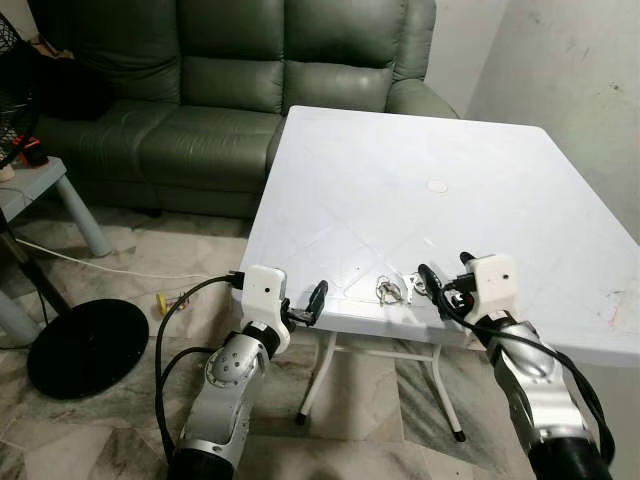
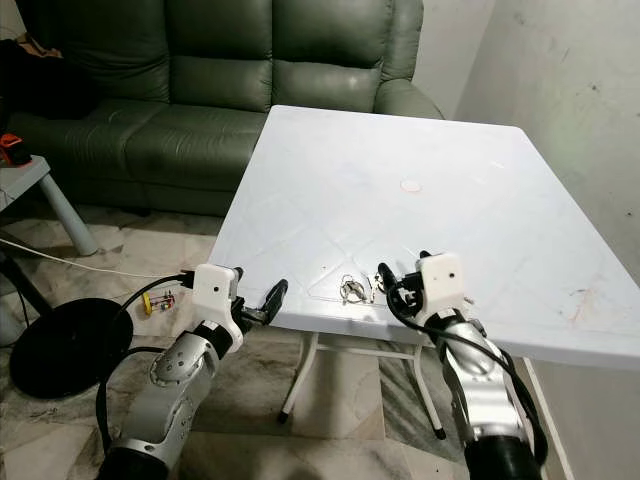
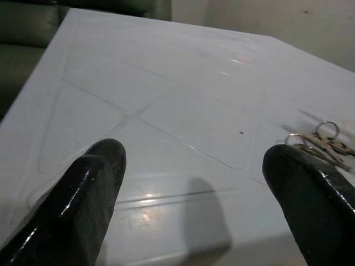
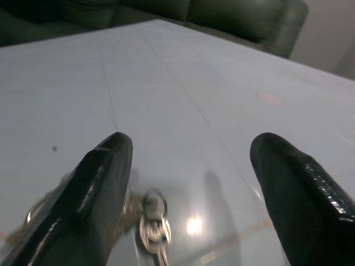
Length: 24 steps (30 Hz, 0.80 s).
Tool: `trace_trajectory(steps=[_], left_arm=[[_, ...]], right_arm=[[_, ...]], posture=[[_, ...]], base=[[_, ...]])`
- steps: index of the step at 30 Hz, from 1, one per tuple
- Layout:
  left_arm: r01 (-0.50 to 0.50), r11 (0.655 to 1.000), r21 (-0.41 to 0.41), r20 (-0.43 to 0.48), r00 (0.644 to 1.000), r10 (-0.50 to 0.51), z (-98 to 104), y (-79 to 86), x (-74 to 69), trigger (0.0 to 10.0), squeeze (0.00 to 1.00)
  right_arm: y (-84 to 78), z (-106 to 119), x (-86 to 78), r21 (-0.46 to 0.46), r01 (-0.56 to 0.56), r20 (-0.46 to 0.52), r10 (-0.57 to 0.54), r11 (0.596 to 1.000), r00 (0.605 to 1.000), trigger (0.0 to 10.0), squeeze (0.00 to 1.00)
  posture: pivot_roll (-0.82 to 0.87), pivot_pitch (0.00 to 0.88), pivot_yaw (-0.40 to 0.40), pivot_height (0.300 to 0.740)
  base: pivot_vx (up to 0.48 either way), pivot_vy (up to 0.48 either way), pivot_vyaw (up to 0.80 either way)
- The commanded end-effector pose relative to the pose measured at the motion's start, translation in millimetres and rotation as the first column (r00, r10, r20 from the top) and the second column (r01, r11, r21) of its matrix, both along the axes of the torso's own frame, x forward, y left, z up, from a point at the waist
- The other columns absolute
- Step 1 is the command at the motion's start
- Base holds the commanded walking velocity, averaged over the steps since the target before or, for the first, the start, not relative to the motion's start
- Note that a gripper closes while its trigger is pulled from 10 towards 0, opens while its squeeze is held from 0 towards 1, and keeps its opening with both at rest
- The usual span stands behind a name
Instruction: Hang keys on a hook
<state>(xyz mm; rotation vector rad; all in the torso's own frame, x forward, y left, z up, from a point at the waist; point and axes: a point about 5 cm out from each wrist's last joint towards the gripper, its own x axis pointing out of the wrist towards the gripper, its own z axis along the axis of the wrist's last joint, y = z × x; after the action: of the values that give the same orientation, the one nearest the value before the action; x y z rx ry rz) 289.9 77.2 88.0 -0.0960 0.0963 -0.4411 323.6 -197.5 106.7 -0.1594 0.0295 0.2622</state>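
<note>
A small bunch of keys (image 1: 390,291) on metal rings lies on the white plastic table (image 1: 420,170), close to its front edge. My right gripper (image 1: 441,281) hovers open at that edge, just right of the keys. In the right wrist view the keys (image 4: 152,226) lie low between its two black fingers (image 4: 97,188), nearer this one. My left gripper (image 1: 308,303) is open at the table's front left edge, a short way left of the keys. The left wrist view has the keys (image 3: 323,141) beyond the fingertips (image 3: 308,185).
A green leather sofa (image 1: 230,90) stands behind the table. On the floor at the left are a black round fan base (image 1: 85,345), a white cable (image 1: 110,265) and a small grey side table (image 1: 40,190). A wall (image 1: 580,70) runs along the right.
</note>
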Motion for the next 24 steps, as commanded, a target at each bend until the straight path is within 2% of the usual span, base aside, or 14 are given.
trace_trajectory(steps=[1,6,10,12,17,24], left_arm=[[0.037,0.999,0.004,0.010,0.999,-0.037,4,-4.7,-2.5,10.0,0.00],[0.072,0.997,0.007,0.009,0.997,-0.072,7,-9.2,-9.5,10.0,0.00],[0.084,0.996,0.004,0.010,0.996,-0.084,8,-11.4,-12.3,10.0,0.00],[0.118,0.993,-0.003,0.012,0.993,-0.118,11,-16.0,-18.1,10.0,0.00],[0.127,0.992,0.003,0.009,0.992,-0.127,11,-17.4,-22.1,10.0,0.00],[0.127,0.992,0.000,-0.008,0.992,-0.127,12,-17.9,-25.6,10.0,0.00]], right_arm=[[-2.0,3,4.0,-0.013,-0.018,-0.001,0.018,1.000,1.000,10.0,0.00],[0.6,6,14.7,0.006,-0.077,-0.020,0.077,0.997,0.997,10.0,0.00],[0.6,7,17.2,0.003,-0.100,-0.029,0.100,0.995,0.995,10.0,0.00],[-1.7,8,21.7,-0.004,-0.106,-0.043,0.106,0.994,0.993,10.0,0.00],[-5.2,8,22.9,-0.002,-0.135,-0.059,0.135,0.991,0.989,10.0,0.00],[-17.3,0,21.4,-0.020,-0.193,-0.148,0.188,0.981,0.971,10.0,0.00]], posture=[[0.05,0.020,-0.086,0.740],[0.07,0.042,-0.094,0.740],[0.07,0.051,-0.097,0.740],[0.07,0.057,-0.099,0.740],[0.08,0.065,-0.102,0.740],[0.08,0.070,-0.103,0.740]], base=[[0.000,0.000,0.00],[0.000,0.000,0.00],[0.000,0.000,0.00],[0.000,0.000,0.00],[0.000,0.000,0.00],[0.000,0.000,0.00]])
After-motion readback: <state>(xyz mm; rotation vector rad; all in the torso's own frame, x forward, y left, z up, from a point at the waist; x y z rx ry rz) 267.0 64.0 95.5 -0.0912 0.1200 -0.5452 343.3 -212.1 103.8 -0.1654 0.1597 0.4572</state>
